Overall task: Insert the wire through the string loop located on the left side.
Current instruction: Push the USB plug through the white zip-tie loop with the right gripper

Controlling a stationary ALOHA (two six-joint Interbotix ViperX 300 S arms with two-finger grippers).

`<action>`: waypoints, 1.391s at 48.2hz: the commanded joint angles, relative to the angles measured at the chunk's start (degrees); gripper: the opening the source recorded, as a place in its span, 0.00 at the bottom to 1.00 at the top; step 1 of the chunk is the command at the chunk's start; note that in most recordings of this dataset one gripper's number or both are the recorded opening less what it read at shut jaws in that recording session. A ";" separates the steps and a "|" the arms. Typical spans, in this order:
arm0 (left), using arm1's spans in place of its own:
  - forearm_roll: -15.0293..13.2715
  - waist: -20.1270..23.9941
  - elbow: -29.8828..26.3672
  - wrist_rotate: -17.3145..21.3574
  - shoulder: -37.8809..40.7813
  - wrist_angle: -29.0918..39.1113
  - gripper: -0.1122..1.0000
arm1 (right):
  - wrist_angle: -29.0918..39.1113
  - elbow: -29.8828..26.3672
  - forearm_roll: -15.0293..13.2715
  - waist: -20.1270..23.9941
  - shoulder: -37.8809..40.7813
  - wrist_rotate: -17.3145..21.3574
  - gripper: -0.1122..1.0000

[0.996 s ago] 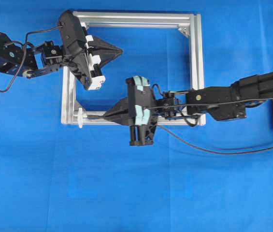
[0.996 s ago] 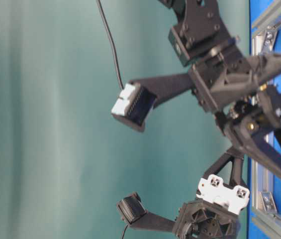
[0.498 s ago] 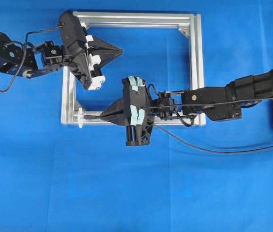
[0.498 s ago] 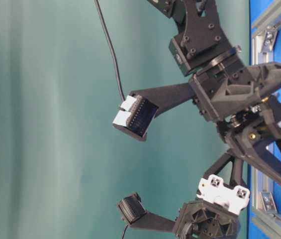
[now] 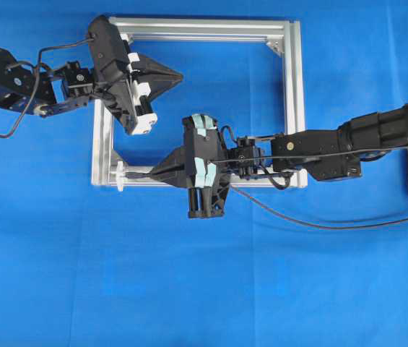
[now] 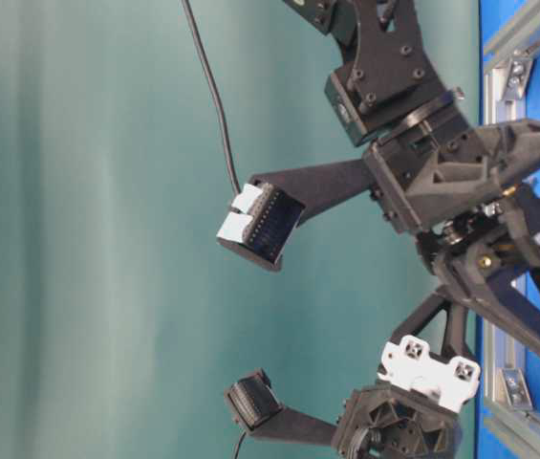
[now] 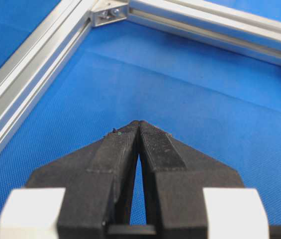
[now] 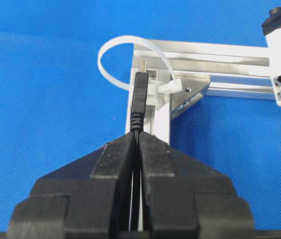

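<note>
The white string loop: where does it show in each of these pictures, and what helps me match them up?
Overhead: the string loop sits at the silver frame's lower left corner, just left of the plug tip.
Table-level: not visible.
Left wrist: not in it.
Right wrist: upper middle, arching over the frame corner, just beyond the wire's plug.
Shared landmark: the silver frame, also seen in the left wrist view.

place: robotics lab bench | evidence: blue cloth table (image 5: 189, 289); aluminium frame (image 5: 294, 87); plain teal backdrop (image 6: 78, 229)
</note>
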 commanded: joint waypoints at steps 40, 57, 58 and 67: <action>0.18 -0.09 -0.44 0.09 -1.58 -0.18 0.10 | -0.18 -0.79 0.00 0.09 -0.97 0.09 0.11; 0.18 -0.09 -0.44 0.09 -1.67 -0.18 0.10 | -0.26 -3.08 0.00 0.35 -0.09 0.09 0.11; 0.18 -0.09 -0.44 0.18 -1.58 -0.18 0.10 | -0.18 -3.34 0.09 0.35 0.09 0.09 0.11; 0.26 -0.09 -0.44 0.09 -1.58 -0.18 0.10 | -0.18 -6.59 0.09 0.44 2.11 0.09 0.11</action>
